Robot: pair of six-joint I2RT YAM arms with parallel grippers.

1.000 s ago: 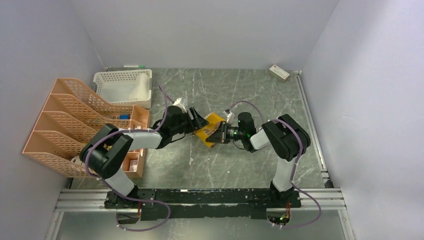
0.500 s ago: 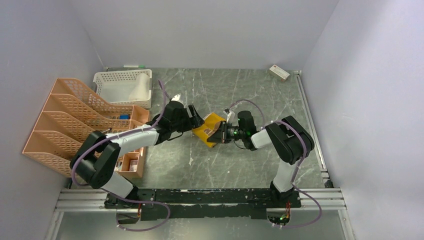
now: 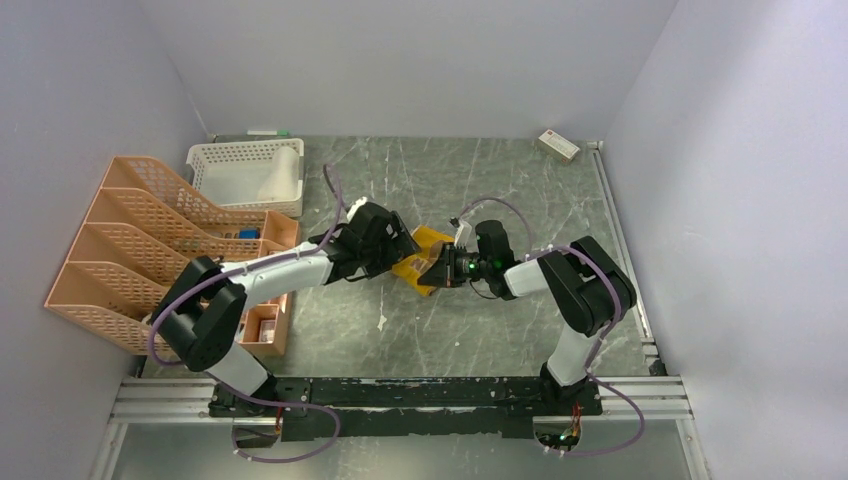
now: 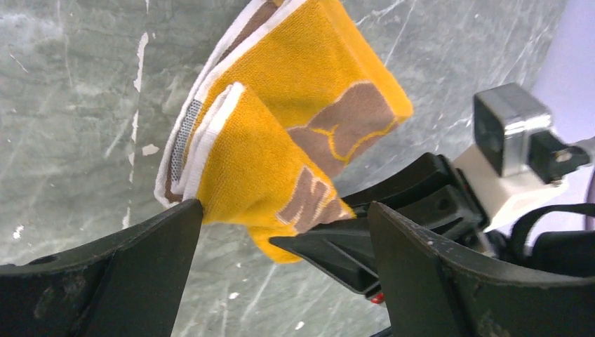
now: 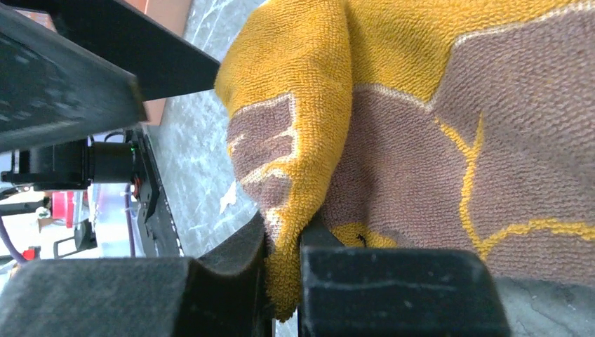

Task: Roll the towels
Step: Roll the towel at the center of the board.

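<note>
The mustard-yellow towel is clamped by the right gripper; the left gripper is spread wide beside it.

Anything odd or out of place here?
Only the yellow towel: a loose, lopsided fold, one flap pinched up by the right tool, left tool open beside it. Nothing looks spilled or damaged.

Tight at centre between left gripper and right gripper at yellow towel; blocked left by file rack and basket; open over table rightward
</note>
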